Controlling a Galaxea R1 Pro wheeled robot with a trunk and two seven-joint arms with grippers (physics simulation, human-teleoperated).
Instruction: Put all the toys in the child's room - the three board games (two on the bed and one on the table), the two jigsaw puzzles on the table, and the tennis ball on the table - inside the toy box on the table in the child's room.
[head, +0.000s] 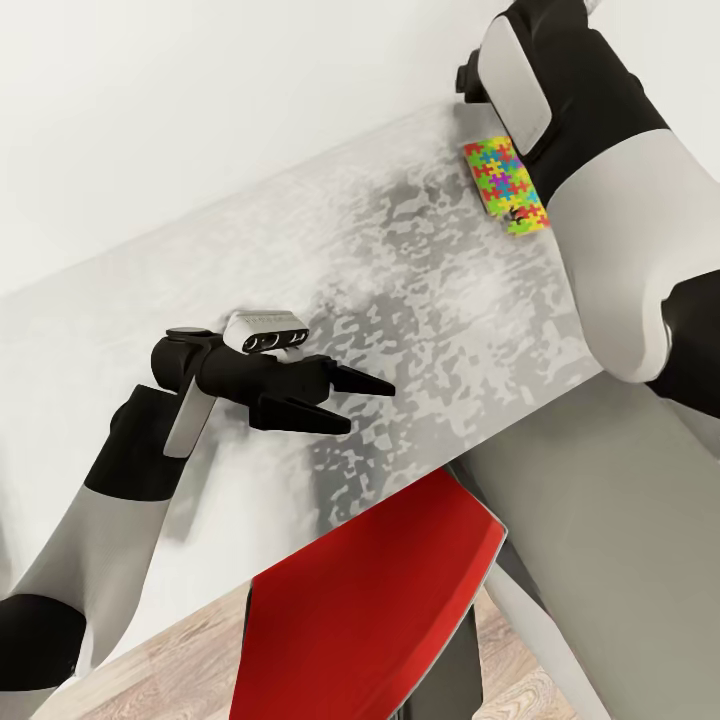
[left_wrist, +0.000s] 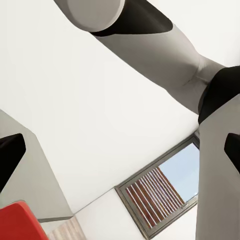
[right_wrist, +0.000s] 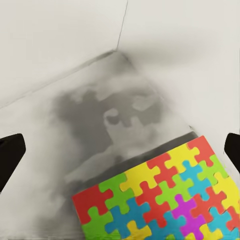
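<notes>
a jigsaw puzzle (head: 507, 184) lies flat on the pale table (head: 420, 300), toward its far end, partly hidden behind the right arm (head: 600, 180) that reaches over it. in the right wrist view the puzzle (right_wrist: 160, 200) sits just below and ahead of the right gripper (right_wrist: 120, 150), whose 2 dark fingertips (right_wrist: 10, 155) show at the picture's edges, wide apart, with nothing between them.

the left gripper (head: 345, 400) hovers over the middle of the table, its 2 pointed fingers parted and empty. a red chair (head: 370, 610) stands at the near edge.

the puzzle looks like a thin, light, stiff slab lying flush on a smooth top, so there is little to pinch from above. i judge the best hold is across 1 edge, perhaps after sliding it to overhang the table's edge, with the fingers closing on top and bottom faces. it may skid when pushed, and a corner grip could let it tilt.
</notes>
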